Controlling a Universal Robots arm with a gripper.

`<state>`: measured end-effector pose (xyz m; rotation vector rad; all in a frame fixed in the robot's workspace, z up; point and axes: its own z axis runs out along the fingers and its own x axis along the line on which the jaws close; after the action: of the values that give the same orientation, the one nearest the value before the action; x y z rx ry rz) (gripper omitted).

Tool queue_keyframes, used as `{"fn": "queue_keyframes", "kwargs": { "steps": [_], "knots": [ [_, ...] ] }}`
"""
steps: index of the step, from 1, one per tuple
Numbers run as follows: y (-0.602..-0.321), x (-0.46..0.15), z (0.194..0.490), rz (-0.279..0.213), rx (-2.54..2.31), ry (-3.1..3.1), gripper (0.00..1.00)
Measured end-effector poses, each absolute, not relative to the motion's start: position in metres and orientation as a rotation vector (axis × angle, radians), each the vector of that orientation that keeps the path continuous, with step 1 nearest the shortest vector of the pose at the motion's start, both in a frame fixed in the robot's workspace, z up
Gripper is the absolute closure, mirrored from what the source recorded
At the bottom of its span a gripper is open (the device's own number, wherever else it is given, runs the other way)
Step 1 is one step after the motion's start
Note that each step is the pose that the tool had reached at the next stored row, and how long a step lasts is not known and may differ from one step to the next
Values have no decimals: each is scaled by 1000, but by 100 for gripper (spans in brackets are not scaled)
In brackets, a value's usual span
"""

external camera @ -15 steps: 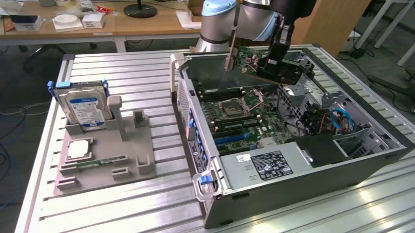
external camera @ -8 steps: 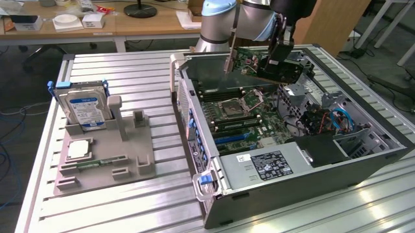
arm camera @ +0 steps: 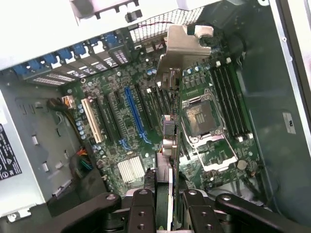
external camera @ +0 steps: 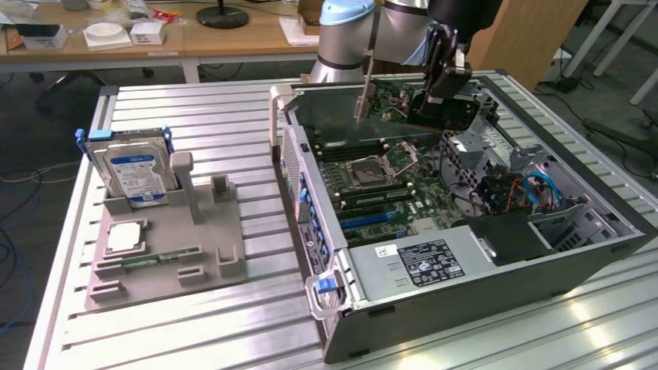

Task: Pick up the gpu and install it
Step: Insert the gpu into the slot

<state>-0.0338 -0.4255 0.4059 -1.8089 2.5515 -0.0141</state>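
The ribbed metal worktop [external camera: 185, 324] carries, at the exterior view's left, a grey holder [external camera: 221, 254]. A hard drive [external camera: 134, 173] stands upright in it and a narrow green memory stick [external camera: 159, 258] lies flat nearer the front. Just beside the holder, to the exterior view's right, an open computer case [external camera: 483, 285] lies on its side. Its motherboard [external camera: 401, 193] faces up and the empty processor socket [external camera: 367, 168] sits near the middle.

Over the far end of the case hangs the gripper [external camera: 437, 94]. It is clamped narrowly on the gpu [external camera: 391, 100], which is in the air above the motherboard, clear of the slots. The card stands on edge, tilted a little, with its silver bracket [external camera: 362, 89] toward the exterior view's left.

In the wrist view the black fingers [arm camera: 143, 204] press on both faces of the gpu [arm camera: 167, 145], seen edge-on. Its bracket [arm camera: 182, 48] is at the end farthest from the gripper [arm camera: 167, 191], over the board beside the socket [arm camera: 201, 119].

The arm [external camera: 350, 31] rises behind the case's far wall and bends over it, with the wrist pointing down into the case. Beyond it stand wooden desks [external camera: 226, 38] with small white boxes [external camera: 108, 35].
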Motion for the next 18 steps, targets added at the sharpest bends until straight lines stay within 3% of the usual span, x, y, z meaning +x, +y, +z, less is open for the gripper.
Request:
{"fn": "queue_keyframes", "kwargs": {
  "steps": [7, 18],
  "knots": [
    [-425, -34, 405, 14, -1865, 2495, 73],
    [-425, -34, 402, 8, -2019, 2360, 73]
  ]
}}
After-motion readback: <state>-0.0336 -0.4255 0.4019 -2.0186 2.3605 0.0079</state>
